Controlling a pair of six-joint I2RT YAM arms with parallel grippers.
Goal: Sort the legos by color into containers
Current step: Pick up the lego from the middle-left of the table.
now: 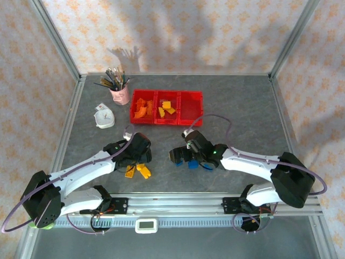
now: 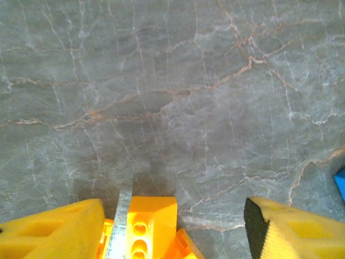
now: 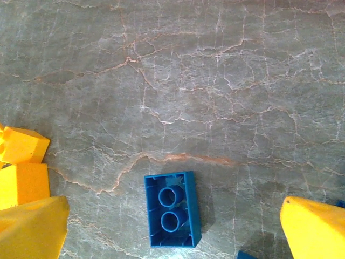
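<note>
Left wrist view puts the left gripper low over the table, fingers spread. A yellow brick lies between them, clear of both, so nothing is pinched. The right gripper is spread wide around a blue brick that lies underside up and touches neither finger.

Both bricks lie on the near side of the bins, well apart from them, the yellow one toward the bins' left end and the blue one nearer their middle.

I judge this to be the pick-up step. Next, each gripper needs to centre on its brick, close, lift and carry it forward to the bins. Yellow belongs in the middle bin, which holds yellow pieces, and blue probably in the right one.

Both arms reach forward and inward toward the bins, wrists pitched down at the table.
</note>
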